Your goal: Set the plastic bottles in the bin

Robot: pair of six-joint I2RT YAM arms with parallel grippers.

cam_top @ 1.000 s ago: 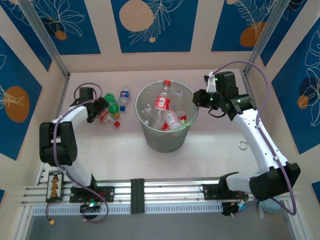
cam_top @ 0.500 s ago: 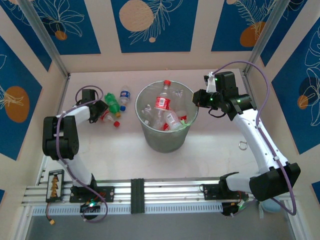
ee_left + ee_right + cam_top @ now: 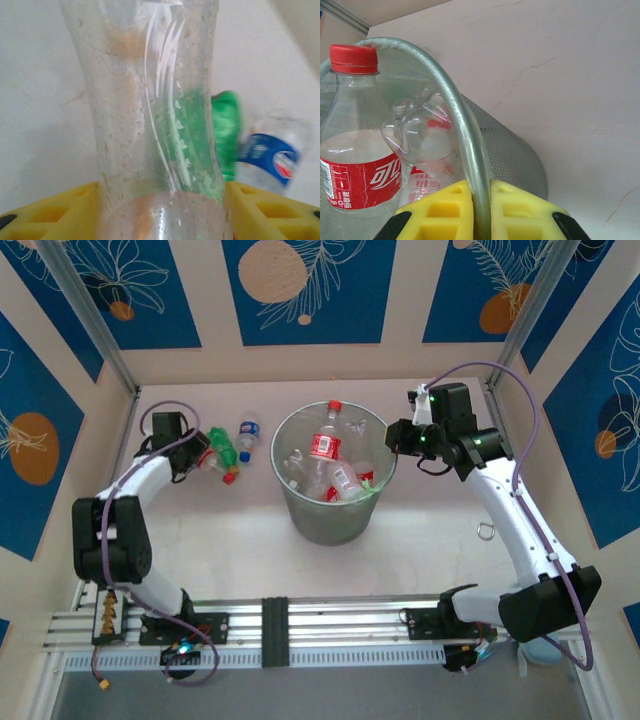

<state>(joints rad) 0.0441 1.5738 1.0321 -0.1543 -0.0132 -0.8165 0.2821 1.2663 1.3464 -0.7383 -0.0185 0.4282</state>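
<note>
Upper left: left gripper (image 3: 197, 461) clasps clear plastic bottle (image 3: 155, 125), pickup seemingly underway; right gripper (image 3: 396, 437) pinches rim of round silver wire-mesh bin (image 3: 325, 520). Next: lift, carry binward.

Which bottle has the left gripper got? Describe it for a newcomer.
Start at the bin mid-table and look left of it, toward the back wall. There the left gripper holds a clear red-capped bottle, the one nearest that arm. Its neighbours are a green bottle and a blue-labelled bottle.

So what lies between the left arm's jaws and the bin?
In the top view, a green bottle and a blue-labelled bottle lie there, short of the bin.
</note>
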